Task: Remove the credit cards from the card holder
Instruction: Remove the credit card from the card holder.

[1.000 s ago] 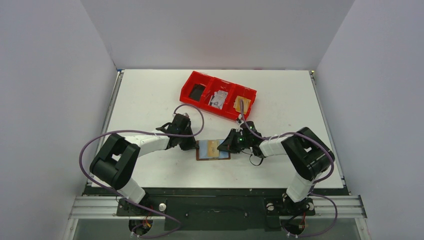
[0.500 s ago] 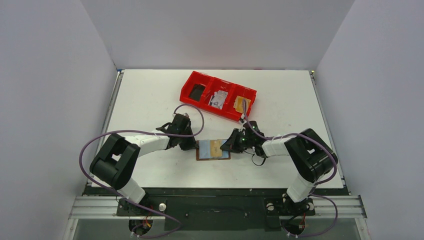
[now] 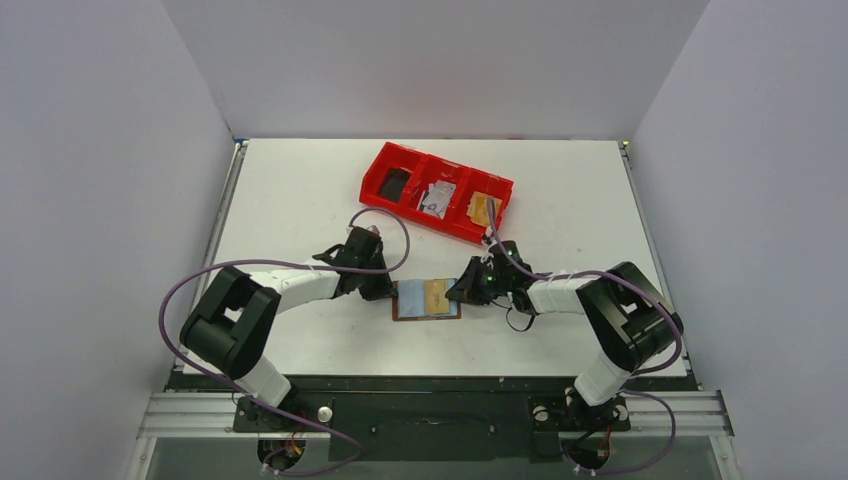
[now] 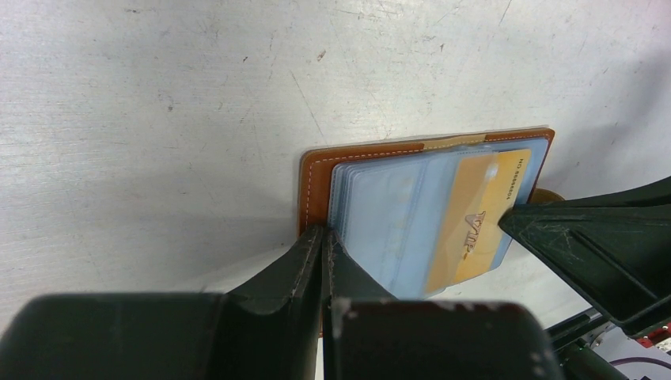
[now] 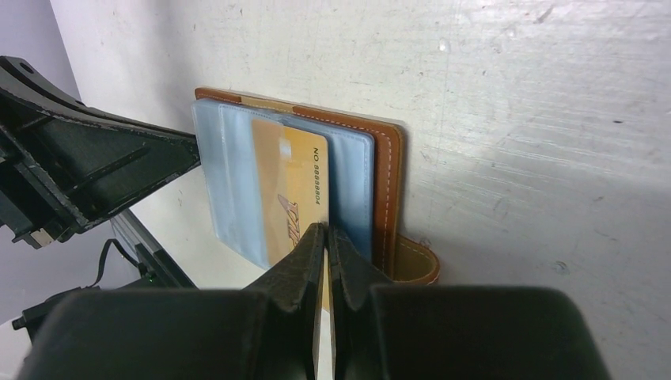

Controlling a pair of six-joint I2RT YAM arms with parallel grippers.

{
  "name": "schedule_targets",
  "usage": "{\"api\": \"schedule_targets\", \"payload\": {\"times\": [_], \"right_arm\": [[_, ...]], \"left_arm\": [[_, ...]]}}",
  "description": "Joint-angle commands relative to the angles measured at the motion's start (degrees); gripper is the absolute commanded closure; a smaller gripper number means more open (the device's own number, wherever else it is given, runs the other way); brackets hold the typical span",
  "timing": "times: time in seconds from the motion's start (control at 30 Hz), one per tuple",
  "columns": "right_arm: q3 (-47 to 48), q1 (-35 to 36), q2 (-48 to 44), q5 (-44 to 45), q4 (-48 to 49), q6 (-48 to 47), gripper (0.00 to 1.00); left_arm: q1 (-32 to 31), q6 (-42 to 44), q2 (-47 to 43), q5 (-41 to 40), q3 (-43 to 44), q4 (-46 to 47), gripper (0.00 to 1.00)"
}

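Lying open on the white worktop (image 3: 300, 200), the brown card holder (image 4: 315, 178) sits between both arms. Left gripper (image 4: 324, 236): jaws clenched, tips pressing the holder's left edge. Right gripper (image 5: 326, 231): jaws clenched at the tan-gold card (image 5: 289, 182), covering its near end; they pinch it. Bluish sleeves (image 4: 388, 214) blur whatever lies beneath.

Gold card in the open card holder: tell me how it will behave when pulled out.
The gold card lies flat with straight edges, so it is probably stiff and light. It sits among glossy clear sleeves, so it likely slides easily. The thin card holder may drag along unless pinned.
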Motion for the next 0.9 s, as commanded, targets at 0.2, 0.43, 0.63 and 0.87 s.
{"api": "schedule_targets", "payload": {"times": [0.2, 0.43, 0.63, 0.87], "right_arm": [[-1.94, -3.09, -3.18, 5.83, -8.12, -3.55, 1.0], [-2.27, -4.02, -6.03, 5.21, -9.59, -3.43, 1.0], [-1.51, -4.17, -8.98, 3.08, -9.48, -1.65, 1.0], [0.91, -4.15, -11.56, 1.05, -10.15, 0.52, 1.0]], "left_arm": [[0.0, 2.89, 1.33, -4.52, -1.12, -8.88, 1.0], [0.0, 3.01, 0.14, -3.88, -0.36, -9.17, 1.0], [0.0, 3.93, -2.58, -2.31, 2.77, -11.24, 1.0], [0.0, 5.61, -6.96, -0.02, 8.3, -13.55, 0.7]]}}
